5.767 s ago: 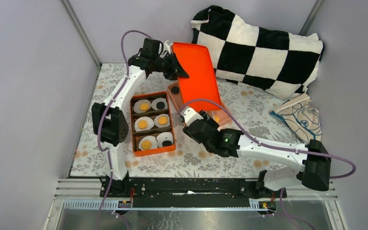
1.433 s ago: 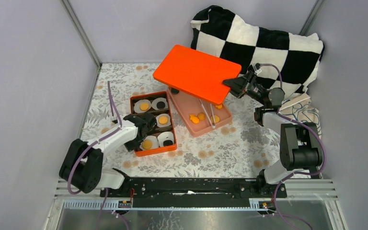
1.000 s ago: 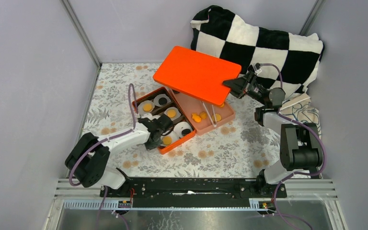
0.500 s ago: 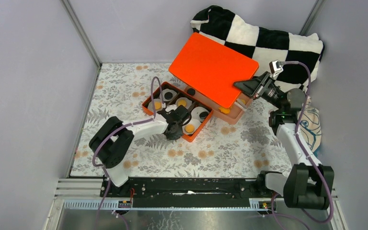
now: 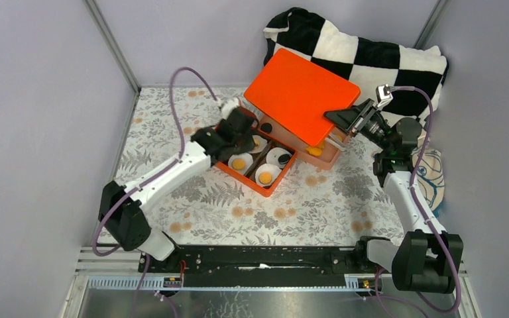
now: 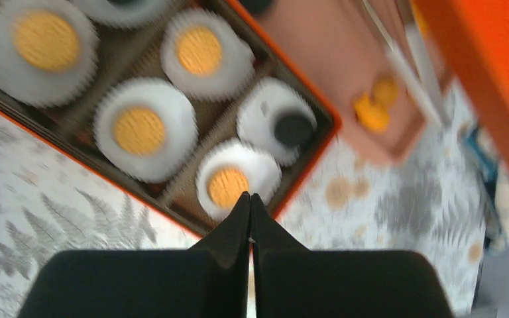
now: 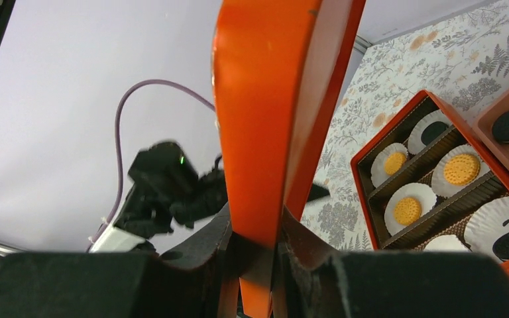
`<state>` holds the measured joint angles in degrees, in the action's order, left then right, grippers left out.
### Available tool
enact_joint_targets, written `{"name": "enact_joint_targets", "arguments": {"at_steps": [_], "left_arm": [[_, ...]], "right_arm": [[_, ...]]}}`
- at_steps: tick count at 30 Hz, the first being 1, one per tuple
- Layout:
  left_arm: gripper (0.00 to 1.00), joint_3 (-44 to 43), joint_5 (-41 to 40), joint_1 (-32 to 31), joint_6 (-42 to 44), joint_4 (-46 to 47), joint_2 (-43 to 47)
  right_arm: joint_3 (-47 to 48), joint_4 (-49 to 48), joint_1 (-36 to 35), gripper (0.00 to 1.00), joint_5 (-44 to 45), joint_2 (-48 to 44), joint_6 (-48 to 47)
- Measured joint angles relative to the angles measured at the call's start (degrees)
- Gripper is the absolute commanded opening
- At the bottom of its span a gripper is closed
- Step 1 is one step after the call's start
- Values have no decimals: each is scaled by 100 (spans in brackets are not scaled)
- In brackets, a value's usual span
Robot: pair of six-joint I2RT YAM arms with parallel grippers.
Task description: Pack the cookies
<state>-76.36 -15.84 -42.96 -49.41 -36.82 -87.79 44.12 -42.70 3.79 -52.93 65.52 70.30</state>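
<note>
It was a lab's robot test booth: plain grey panels (image 5: 33,119) flanked the arms (image 5: 166,175), and an aluminium rail (image 5: 99,262) ran beneath their bases.

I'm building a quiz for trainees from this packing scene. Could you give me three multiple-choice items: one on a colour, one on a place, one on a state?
1. The box holding cookies is: A blue; B orange; C green.
2. The lid is: A shut on the box; B held by the right pincer over the tray; C lying flat, let go.
3. The left pincer is: A wide open; B half open; C shut.
Key: 1 B, its walls are orange; 2 B, the pincer clamps the lid's edge; 3 C, its tips meet with nothing between.
</note>
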Motion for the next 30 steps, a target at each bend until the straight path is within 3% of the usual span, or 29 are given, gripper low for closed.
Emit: {"name": "enact_joint_targets", "arguments": {"at_steps": [6,11,20,30], "left_arm": [[0,-407,-350,1484,238,7,-721],[0,-664,-614,2081,433,-188,-1921],[0,-664,-999,2245,544,-330,-2199],[0,1137,-909,2131,396,-295,-992]], "right_arm": [[0,2,0,5,2,0,0],[-4,-125,0,5,-7,83,57],[-162,-450,0,5,-28,367,247],[-317,-629,0,5,-76,498,328]]}}
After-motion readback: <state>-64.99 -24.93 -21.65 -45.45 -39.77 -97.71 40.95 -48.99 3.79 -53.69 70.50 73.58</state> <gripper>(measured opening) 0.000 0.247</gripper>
